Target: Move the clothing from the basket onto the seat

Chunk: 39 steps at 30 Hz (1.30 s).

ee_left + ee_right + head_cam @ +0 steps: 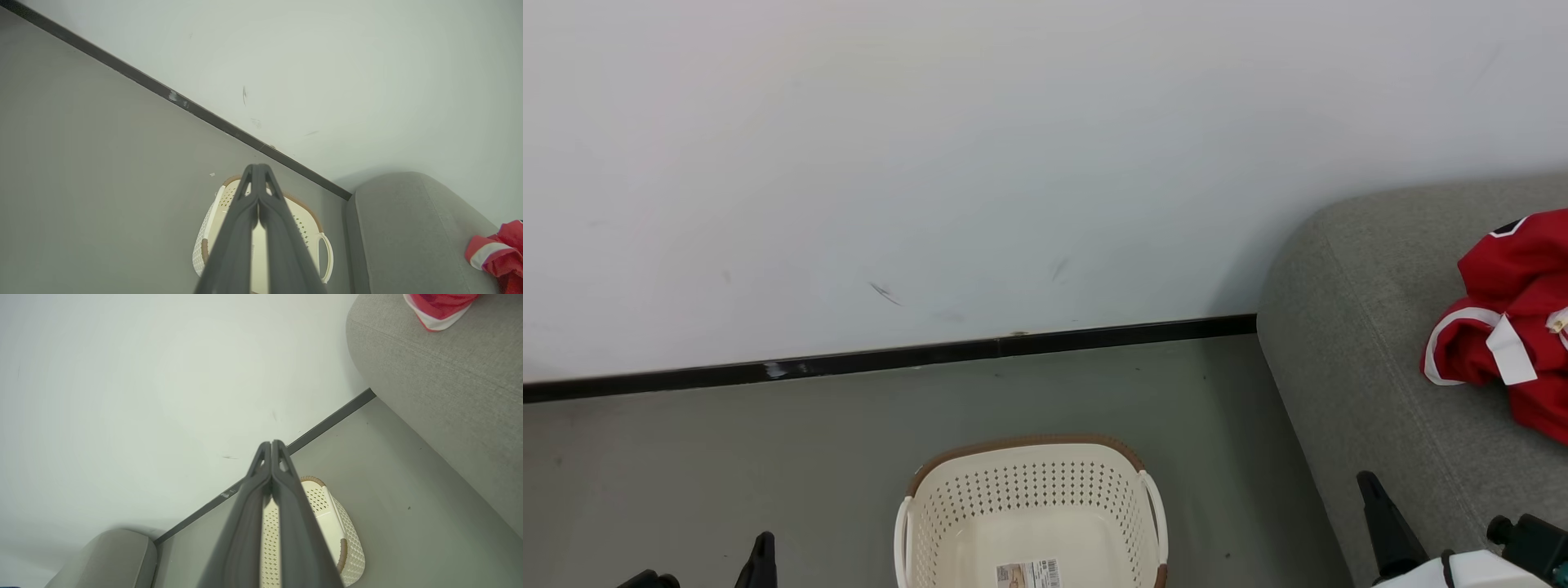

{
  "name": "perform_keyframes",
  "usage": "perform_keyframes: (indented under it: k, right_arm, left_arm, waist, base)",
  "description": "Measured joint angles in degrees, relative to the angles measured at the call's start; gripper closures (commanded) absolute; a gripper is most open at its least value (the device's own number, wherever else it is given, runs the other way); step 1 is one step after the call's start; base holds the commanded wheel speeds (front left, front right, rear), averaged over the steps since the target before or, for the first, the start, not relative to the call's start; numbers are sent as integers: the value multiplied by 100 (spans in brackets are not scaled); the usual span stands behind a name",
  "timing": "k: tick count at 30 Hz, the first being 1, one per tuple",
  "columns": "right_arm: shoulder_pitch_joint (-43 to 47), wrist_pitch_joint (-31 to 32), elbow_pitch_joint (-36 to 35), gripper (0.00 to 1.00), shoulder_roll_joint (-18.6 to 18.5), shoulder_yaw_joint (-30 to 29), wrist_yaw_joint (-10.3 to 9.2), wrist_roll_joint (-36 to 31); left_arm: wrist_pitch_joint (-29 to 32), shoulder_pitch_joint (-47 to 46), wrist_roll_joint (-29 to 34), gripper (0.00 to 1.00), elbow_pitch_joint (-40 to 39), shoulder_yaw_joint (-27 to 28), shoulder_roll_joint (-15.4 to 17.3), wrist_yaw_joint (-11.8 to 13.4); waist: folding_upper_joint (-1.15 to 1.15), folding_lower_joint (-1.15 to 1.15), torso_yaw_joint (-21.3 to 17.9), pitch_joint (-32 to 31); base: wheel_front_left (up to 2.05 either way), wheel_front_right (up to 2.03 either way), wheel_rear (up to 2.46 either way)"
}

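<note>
Left gripper [257, 171] and right gripper [271, 447] are both closed on nothing. Clothing [1515, 310] lies on the seat [1347, 351]; the basket [1029, 447] looks empty, so the task seems unfinished.

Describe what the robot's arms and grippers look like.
The left gripper and right gripper each have two long, dark grey fingers that taper to narrow tips, with triangular cut-outs near the ends. In the head view, the right arm's casing is white, with a thin black cable over it.
</note>
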Motion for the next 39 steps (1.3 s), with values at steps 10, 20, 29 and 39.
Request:
perform_keyframes:
  k: [10, 20, 29, 39]
  right_arm:
    - [-120, 208, 94, 100, -11, -55, -1, 886]
    - [-288, 380, 183, 100, -29, -118, -1, 1773]
    - [-396, 552, 259, 100, -46, -180, -1, 2484]
    - [-577, 732, 316, 100, -68, -237, -1, 3376]
  left_arm:
    - [201, -111, -661, 100, 5, 203, -78, -220]
    - [402, -244, -1332, 100, 41, 410, -177, -466]
    - [552, -327, -1868, 100, 87, 571, -242, -668]
    - [764, -443, -2519, 100, 124, 780, -347, -869]
  waist:
    - [0, -17, 2, 51]
    - [0, -67, 3, 149]
    - [0, -88, 4, 230]
    - [0, -93, 6, 307]
  base:
    - [0, 0, 0]
    - [0, 0, 0]
    - [0, 0, 0]
    - [0, 0, 0]
